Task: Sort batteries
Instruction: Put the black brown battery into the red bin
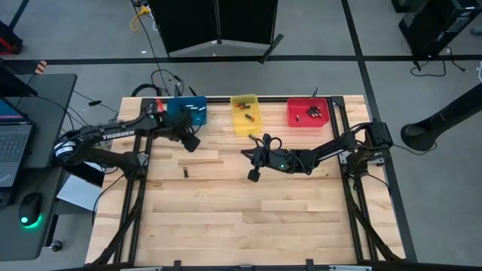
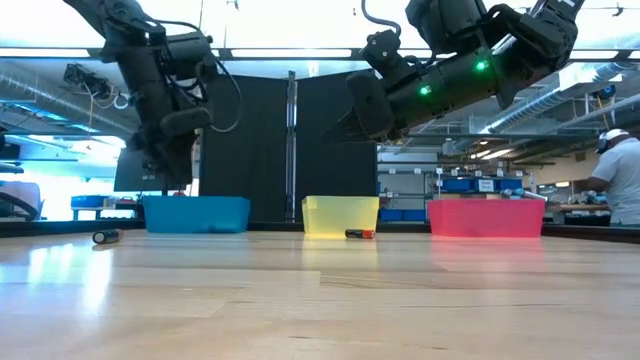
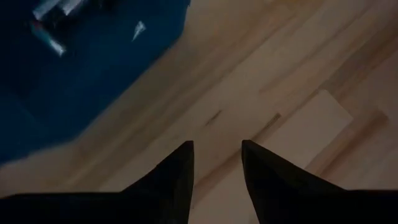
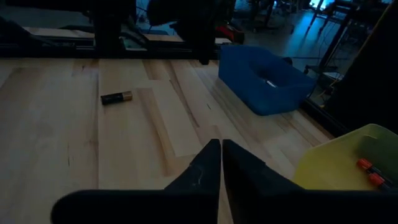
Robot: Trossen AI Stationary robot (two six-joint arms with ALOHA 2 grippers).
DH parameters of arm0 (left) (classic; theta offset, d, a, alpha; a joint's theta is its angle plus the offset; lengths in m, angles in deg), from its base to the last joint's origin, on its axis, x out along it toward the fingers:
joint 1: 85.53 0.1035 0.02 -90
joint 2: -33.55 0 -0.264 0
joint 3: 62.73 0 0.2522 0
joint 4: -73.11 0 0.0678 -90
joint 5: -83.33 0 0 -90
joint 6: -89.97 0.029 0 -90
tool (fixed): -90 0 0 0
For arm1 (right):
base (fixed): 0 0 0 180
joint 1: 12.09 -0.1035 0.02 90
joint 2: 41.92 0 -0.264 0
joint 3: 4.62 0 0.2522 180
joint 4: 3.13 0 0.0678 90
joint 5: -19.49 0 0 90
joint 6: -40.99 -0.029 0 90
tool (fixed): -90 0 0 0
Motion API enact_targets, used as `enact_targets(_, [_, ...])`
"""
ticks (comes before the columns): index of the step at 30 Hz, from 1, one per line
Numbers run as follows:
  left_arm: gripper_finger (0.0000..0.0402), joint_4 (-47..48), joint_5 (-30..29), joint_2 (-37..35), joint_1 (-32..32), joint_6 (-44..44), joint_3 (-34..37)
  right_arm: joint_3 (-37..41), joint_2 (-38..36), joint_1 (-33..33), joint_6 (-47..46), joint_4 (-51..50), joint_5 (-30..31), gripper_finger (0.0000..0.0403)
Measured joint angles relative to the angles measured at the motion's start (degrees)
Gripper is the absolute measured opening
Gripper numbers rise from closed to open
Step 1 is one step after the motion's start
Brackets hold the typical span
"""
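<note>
Three bins stand along the table's far edge: a blue bin (image 1: 184, 113), a yellow bin (image 1: 245, 114) and a red bin (image 1: 307, 113), each holding a few batteries (image 1: 312, 113). One dark battery (image 1: 186, 172) lies alone on the wood at centre left, also seen as battery (image 4: 116, 97). A battery with an orange end (image 2: 360, 233) lies in front of the yellow bin. My left gripper (image 3: 217, 162) hovers open and empty above the wood beside the blue bin (image 3: 93, 62). My right gripper (image 4: 221, 149) hangs shut near the table's middle, nothing between its fingers.
Black frame rails (image 1: 343, 113) border the table's sides and far edge. The near half of the wooden table (image 1: 248, 226) has free room. A desk with a laptop and mouse (image 1: 30, 203) stands at the left. A person (image 2: 622, 180) stands in the room behind.
</note>
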Motion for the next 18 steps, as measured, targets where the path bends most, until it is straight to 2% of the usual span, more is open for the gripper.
enact_targets(5, [0.0143, 1.5, -0.2, 0.02, -4.82, -6.87, 3.52, 0.0, 0.0, 0.0, -0.85, 0.03, 0.0, 0.0035])
enact_targets(14, [0.0143, 6.01, 1.4, 0.04, -15.75, -16.96, 4.79, 0.0, 0.0, -0.09, -1.95, -0.02, -0.36, 0.0099])
enact_targets(18, [0.0143, 7.72, 2.97, 0.04, -20.45, -21.87, 4.79, 0.0, 0.0, -0.09, -2.1, -0.08, -1.46, 0.0087])
